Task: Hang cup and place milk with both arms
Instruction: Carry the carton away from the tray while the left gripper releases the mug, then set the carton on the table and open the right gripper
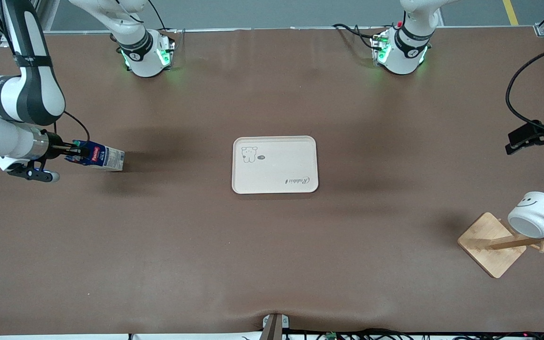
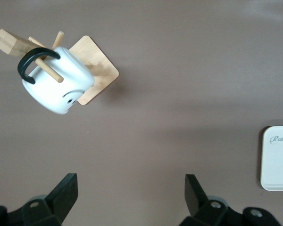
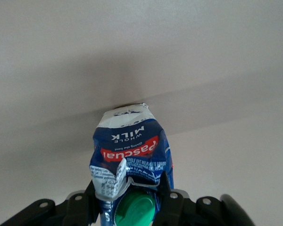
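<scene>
Here the right gripper (image 1: 83,152) grips the milk (image 1: 104,158).

Both arms are white, jointed, with dark grey joint bands; the right arm (image 1: 17,108) and left arm (image 1: 406,42) stand on round bases lit green. Thin black cables trail along them. Each end effector is black.

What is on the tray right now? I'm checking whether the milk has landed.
Nothing: the tray shows only its print. The milk sits shut in the right gripper.
</scene>
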